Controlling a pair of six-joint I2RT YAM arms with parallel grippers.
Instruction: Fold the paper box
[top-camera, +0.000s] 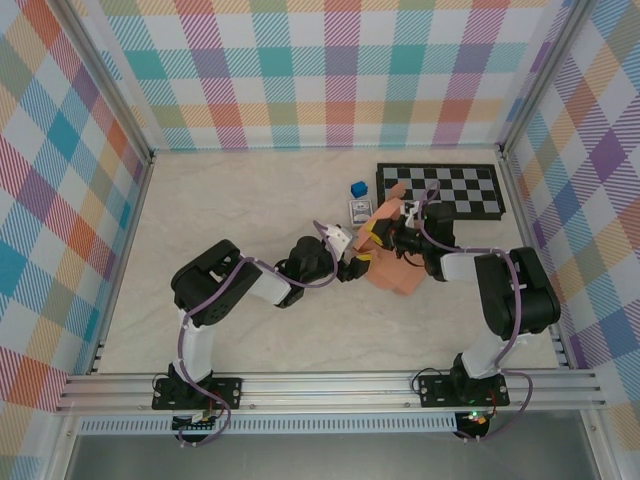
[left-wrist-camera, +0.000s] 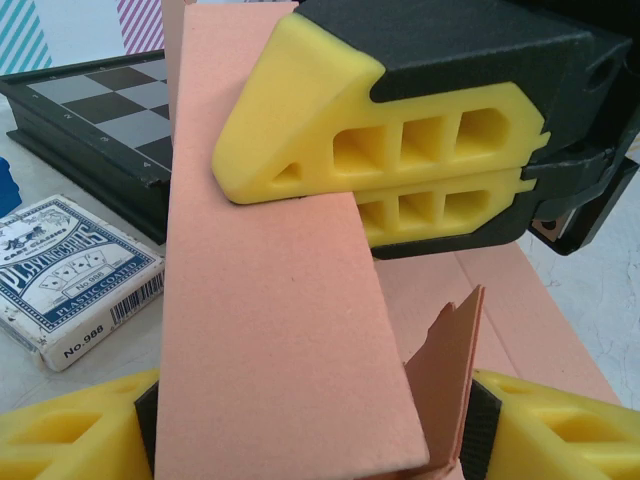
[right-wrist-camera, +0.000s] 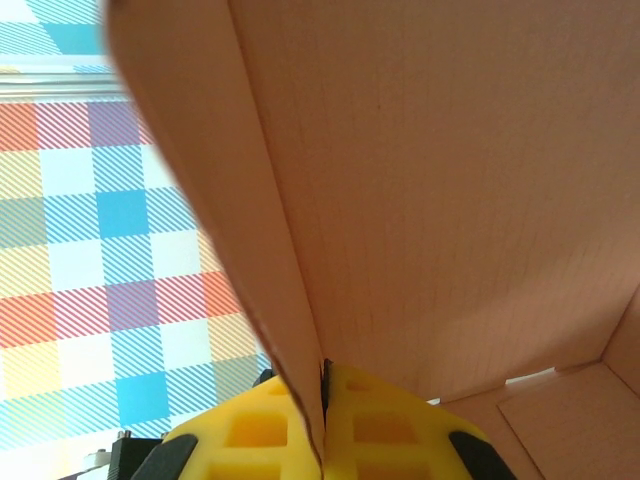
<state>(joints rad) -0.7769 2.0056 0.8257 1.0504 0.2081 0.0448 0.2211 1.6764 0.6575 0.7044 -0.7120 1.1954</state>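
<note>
- Paper box (top-camera: 395, 272), partly folded salmon cardboard, sits on the table (top-camera: 250, 200) between the two arms, near the chessboard (top-camera: 440, 190) and the playing-card pack (left-wrist-camera: 70, 275).
- Right gripper (right-wrist-camera: 322, 430) is pressed together, pinching the edge of an upright panel.
- Left gripper (left-wrist-camera: 310, 440) is spread, straddling another raised panel.
</note>
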